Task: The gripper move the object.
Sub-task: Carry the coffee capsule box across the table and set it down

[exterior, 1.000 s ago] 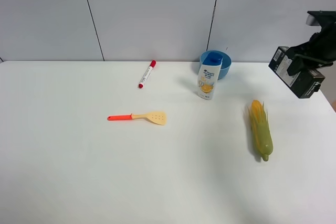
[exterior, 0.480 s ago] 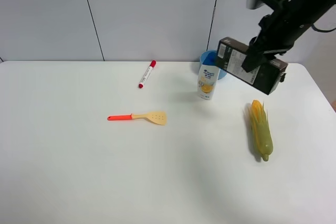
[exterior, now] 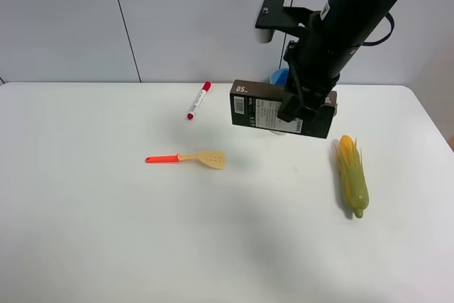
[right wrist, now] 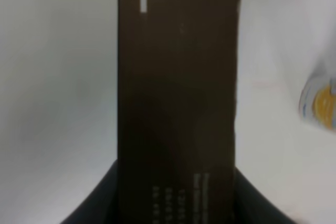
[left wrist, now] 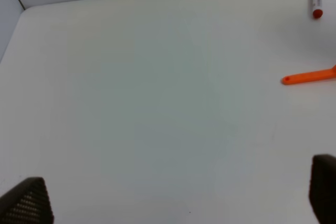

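Observation:
My right gripper (exterior: 305, 106) is shut on the dark brown carton (exterior: 264, 111) and holds it level in the air above the back middle of the table, right of the red marker. The carton's "05" end points left. In the right wrist view the carton (right wrist: 176, 77) fills the middle between the two black fingers (right wrist: 102, 200) of my right gripper (right wrist: 176, 203). My left gripper (left wrist: 176, 203) is open and empty over bare table. Only its fingertips (left wrist: 26, 205) show, and it is out of the exterior view.
A red marker (exterior: 198, 99) lies at the back. An orange-handled spatula (exterior: 188, 158) lies mid-table. A corn cob (exterior: 352, 175) lies at the right. A blue bowl (exterior: 279, 76) and the shampoo bottle (right wrist: 320, 100) are mostly hidden behind the carton.
My right arm has swung from the far right edge leftward with the carton, which has turned level and now hangs in front of the bottle and bowl.

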Robot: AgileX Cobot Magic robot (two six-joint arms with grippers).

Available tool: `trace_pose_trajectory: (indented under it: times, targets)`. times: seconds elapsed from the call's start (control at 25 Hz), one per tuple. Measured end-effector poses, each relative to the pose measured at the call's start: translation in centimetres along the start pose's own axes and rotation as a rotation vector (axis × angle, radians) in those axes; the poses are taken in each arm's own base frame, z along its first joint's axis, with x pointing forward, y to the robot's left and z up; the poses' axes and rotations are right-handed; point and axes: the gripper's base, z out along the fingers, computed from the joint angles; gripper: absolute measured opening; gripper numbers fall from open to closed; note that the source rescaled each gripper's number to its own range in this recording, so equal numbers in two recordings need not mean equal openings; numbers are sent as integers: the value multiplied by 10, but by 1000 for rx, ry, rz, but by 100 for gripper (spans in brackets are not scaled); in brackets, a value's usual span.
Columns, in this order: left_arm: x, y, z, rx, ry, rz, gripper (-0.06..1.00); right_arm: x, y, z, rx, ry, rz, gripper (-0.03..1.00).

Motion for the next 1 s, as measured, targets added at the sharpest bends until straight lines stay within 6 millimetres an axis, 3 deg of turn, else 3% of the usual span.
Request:
trace_pose_trajectory:
  times: [0.2, 0.4, 0.56, 0.8, 1.0]
  targets:
    - [0, 0, 0, 0, 0, 0, 100, -7, 11, 10, -9, -5, -75, 3]
    - [0, 0, 0, 0, 0, 1, 100, -9, 26, 39, 7, -23, -157, 3]
    - [0, 0, 0, 0, 0, 1, 100, -23, 40, 62, -6, -52, -201, 3]
    - [0, 0, 0, 0, 0, 1, 100, -41, 50, 122, -68, -47, -214, 3]
    - [0, 0, 0, 0, 0, 0, 100, -49, 50, 155, -39, -72, -201, 3]
